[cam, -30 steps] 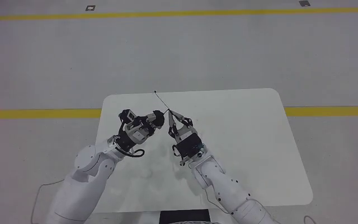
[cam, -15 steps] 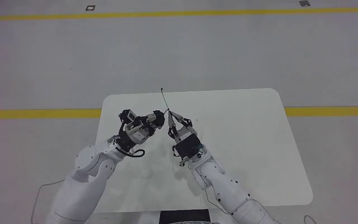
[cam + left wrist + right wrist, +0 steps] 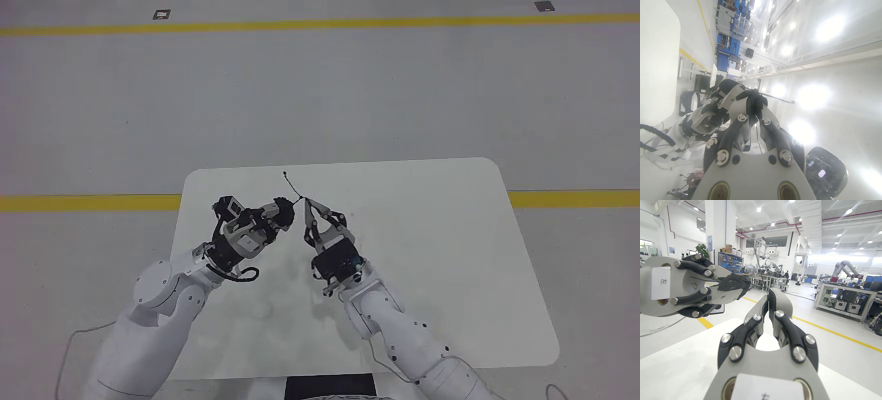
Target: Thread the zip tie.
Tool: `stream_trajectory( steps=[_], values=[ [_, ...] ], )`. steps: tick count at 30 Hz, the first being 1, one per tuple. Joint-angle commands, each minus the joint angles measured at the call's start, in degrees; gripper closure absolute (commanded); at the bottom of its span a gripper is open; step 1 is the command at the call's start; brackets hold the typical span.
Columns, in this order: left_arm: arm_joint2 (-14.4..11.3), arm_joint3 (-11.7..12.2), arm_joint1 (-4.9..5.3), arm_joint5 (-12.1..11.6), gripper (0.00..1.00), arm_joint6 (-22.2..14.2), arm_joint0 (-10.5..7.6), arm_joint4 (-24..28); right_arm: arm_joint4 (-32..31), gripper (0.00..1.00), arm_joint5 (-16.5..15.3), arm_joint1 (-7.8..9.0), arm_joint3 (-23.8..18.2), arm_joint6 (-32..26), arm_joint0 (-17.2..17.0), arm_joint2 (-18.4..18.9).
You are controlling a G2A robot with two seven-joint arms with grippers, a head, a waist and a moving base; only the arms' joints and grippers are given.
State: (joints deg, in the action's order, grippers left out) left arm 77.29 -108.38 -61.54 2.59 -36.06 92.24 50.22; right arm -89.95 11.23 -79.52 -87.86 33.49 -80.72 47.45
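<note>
A thin black zip tie (image 3: 291, 187) sticks up from the spot where my two grippers meet above the white table (image 3: 450, 250). My left gripper (image 3: 284, 210), its fingertips wrapped in black tape (image 3: 753, 98), is shut on the zip tie (image 3: 780, 99), whose free end pokes out past the tips. My right gripper (image 3: 307, 207) is shut too, fingertips (image 3: 772, 294) pressed together, and a strand of the zip tie (image 3: 758, 262) rises from them. The left gripper (image 3: 738, 285) sits just beside the right one's tips, almost touching.
Both grippers hang over the table's back-left part, near its far edge. A yellow floor line (image 3: 580, 198) runs behind the table. Workbenches (image 3: 840, 294) and other machines stand far off in the hall.
The zip tie's free end swung right, then back left, and now stands shorter and lower above the grippers. Both grippers have stayed nearly where they were.
</note>
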Motion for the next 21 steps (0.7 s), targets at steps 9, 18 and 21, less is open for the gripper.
stream_trajectory(
  steps=[9, 18, 21],
  values=[
    [0.2, 0.0, -0.04, -0.1, 1.0, -0.1, -0.52, 0.3, 0.0, 1.0, 1.2, 0.71, 0.4, -1.5, 0.9, -0.6],
    [0.0, -0.2, -0.13, 0.1, 1.0, -0.2, -1.51, 0.4, 0.0, 1.0, 2.3, 1.39, 1.1, -2.7, 1.6, -1.3],
    [0.0, -0.1, -0.14, 0.1, 1.0, -0.3, -1.63, 0.5, 0.0, 1.0, 2.6, 1.54, 1.2, -3.1, 1.8, -1.6]
  ],
)
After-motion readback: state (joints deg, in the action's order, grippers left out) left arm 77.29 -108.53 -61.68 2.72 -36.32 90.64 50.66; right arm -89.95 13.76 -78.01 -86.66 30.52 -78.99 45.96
